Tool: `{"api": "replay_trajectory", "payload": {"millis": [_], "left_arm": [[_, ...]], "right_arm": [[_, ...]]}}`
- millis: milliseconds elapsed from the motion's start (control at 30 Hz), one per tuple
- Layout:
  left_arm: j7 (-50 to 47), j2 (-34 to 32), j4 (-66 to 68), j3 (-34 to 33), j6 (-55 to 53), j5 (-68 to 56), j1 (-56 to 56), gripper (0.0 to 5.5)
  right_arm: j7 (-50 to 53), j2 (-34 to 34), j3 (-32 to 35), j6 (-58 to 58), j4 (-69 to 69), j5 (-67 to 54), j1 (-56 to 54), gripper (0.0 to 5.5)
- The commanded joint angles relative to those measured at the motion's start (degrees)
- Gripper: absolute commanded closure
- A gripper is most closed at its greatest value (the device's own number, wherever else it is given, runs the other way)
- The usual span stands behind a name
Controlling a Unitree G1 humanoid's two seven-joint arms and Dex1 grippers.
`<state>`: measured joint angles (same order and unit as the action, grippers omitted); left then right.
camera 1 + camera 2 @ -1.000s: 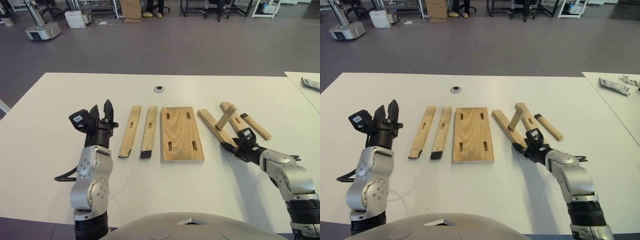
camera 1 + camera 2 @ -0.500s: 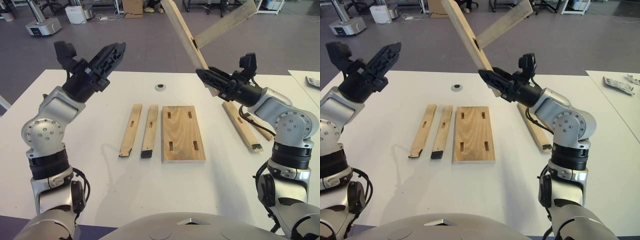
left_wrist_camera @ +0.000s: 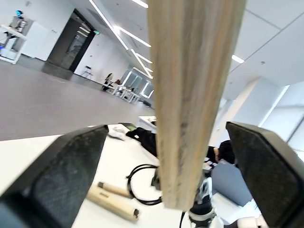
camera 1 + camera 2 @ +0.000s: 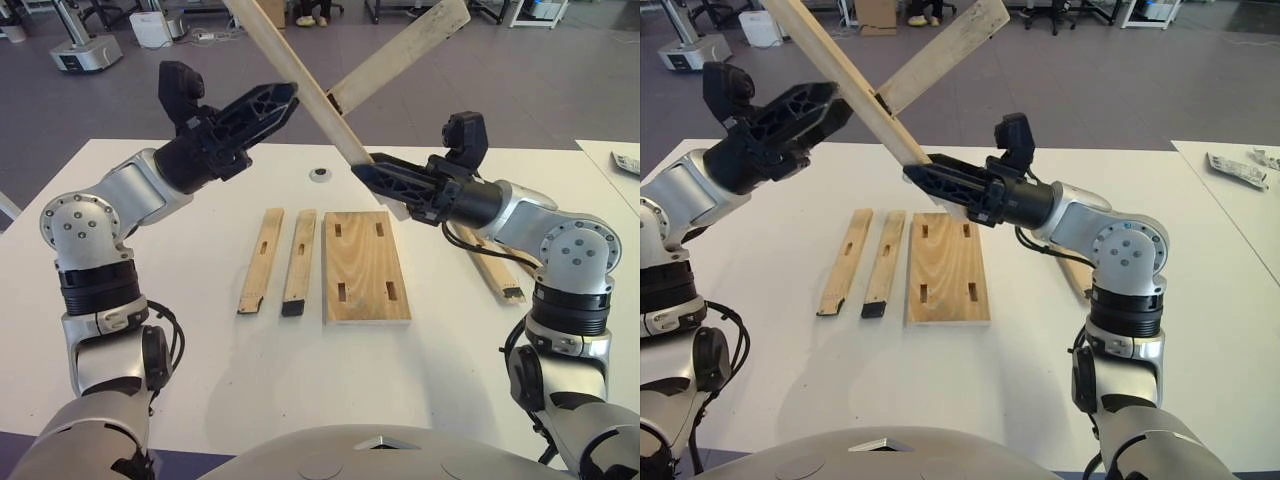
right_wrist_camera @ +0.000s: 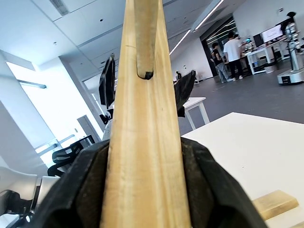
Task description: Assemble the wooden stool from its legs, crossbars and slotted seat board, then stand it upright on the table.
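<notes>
Leg [image 4: 280, 45] and crossbar [image 4: 400, 55], joined into a T, hang in the air above the far end of the seat board [image 4: 365, 265], which lies flat on the table [image 4: 450, 360]. The right gripper [image 4: 375, 178] is clamped on the leg's lower end, above the board's far edge. From there the leg's long axis climbs up and toward the robot's left. The crossbar's end meets it partway along and slants up to the right.

The left gripper [image 4: 283, 100] sits above and left of the board with its jaws spread wide. In its wrist view the leg stands between the fingers [image 3: 66, 180], touching neither. The left arm is therefore the free one, placed beyond the joint from the right gripper. Closing across the leg's width there looks like the natural second hold.

Two loose pieces [image 4: 262, 262] lie just left of the board.
</notes>
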<state>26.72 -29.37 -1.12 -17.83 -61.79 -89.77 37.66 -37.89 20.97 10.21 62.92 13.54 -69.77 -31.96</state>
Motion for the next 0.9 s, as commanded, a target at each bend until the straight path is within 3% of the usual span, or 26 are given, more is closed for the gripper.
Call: {"api": "replay_trajectory", "payload": {"millis": [33, 200, 667, 900], "left_arm": [[-1.74, -0.01, 0.77, -1.05, -1.15, -6.67, 1.54, 0.95], [-3.06, 0.09, 0.59, -0.61, -0.17, -8.3, 0.24, 0.95], [-4.08, 0.08, -0.35, -0.47, 0.59, -9.52, -1.58, 3.28], [-4.83, 1.37, -1.02, -1.56, 5.58, -3.94, -1.26, 3.37]], "right_arm": [[-0.64, 0.49, -1.0, 0.78, 1.33, -1.97, 1.37, 3.43], [-1.1, 0.93, -1.67, 1.06, 2.0, -4.19, 2.14, 3.43], [0.0, 1.9, -3.7, -0.07, 2.75, -3.71, 3.91, 3.43], [5.09, 0.05, -2.42, -1.54, 1.03, -3.38, 4.45, 3.43]]}}
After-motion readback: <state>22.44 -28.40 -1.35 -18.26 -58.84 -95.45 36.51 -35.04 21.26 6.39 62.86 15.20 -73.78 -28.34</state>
